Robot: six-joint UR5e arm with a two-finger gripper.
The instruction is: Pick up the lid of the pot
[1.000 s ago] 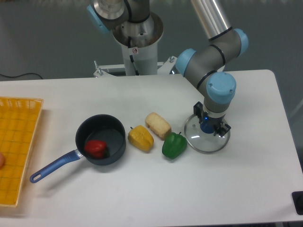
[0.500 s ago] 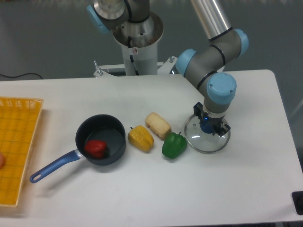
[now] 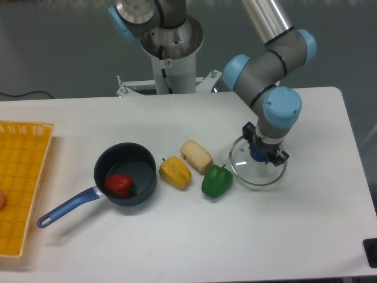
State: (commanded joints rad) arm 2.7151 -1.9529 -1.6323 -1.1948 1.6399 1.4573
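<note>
With the picture taken as a clock face, 12 at its top, the pot lid [image 3: 242, 175] is being seen toward 3 to 4 o'clock from the centre. Its blue knob [image 3: 258, 154] is being pinched between the fingertips of the gripper [image 3: 265, 148], one finger being placed at the knob's 10 o'clock side and the other at its 3 o'clock side. Whether the lid's rim is being supported by the table [image 3: 177, 242] cannot be told.

Just beside the lid, toward its 8 o'clock, a green pepper [image 3: 217, 181] is being shown. Toward the lid's 9 o'clock, a tan oblong item [image 3: 197, 156] and a yellow vegetable [image 3: 175, 173] are being seen near each other. Well apart, also toward 9 o'clock, a red item [image 3: 119, 185] is being held inside a black pan [image 3: 146, 187], whose blue handle [image 3: 69, 207] is being pointed toward 8 o'clock. Farther along, an orange tray [image 3: 22, 183] is being cut off by the picture's edge.
</note>
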